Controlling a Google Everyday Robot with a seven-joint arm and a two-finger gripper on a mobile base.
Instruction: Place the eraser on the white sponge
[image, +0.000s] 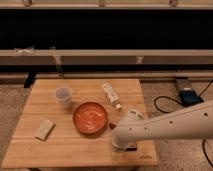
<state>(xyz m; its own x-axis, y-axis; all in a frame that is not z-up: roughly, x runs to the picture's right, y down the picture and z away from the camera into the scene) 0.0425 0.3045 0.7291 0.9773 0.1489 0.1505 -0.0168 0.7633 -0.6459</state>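
Note:
The white sponge (44, 129) lies flat near the front left of the wooden table (75, 150). The eraser (132, 147) sits near the table's front right edge. It is almost wholly hidden under my arm; only a dark sliver shows. My gripper (121, 140) is at the end of the white arm that reaches in from the right. It hangs low right over the eraser, far to the right of the sponge.
An orange bowl (90, 118) sits mid-table just left of the gripper. A translucent cup (63, 96) stands back left. A white bottle (112, 95) lies behind the arm. A small reddish-brown object (113, 126) peeks out by the bowl. Cables (167, 102) lie on the floor to the right.

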